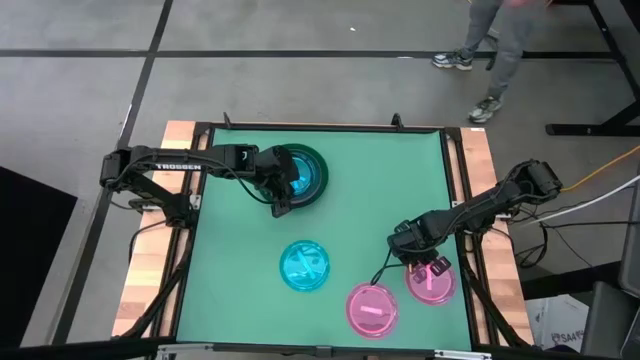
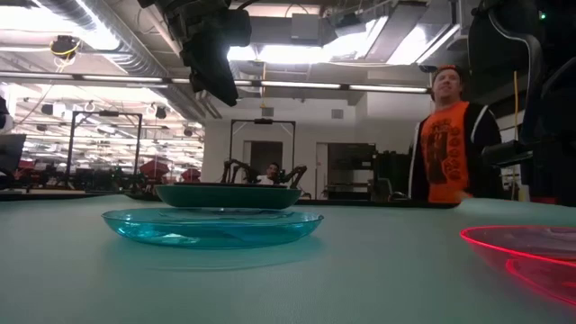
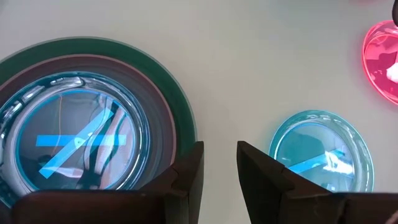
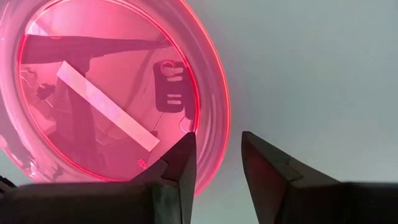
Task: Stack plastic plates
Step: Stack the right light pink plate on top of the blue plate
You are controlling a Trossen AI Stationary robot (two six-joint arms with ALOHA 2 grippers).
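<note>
Two pincers above plates on the green worktop

The left pincer hangs apart beside a blue plate stacked in the green plate. The right pincer straddles a pink plate's rim, apart. Another blue plate and pink plate lie nearby.

Stack: a see-through blue plate lies flat inside a big dark green plate, at the far side.
Blue plate: see-through, lies flat alone, near the middle.
Pink plates: two see-through ones, flat, just beside each other.
</note>
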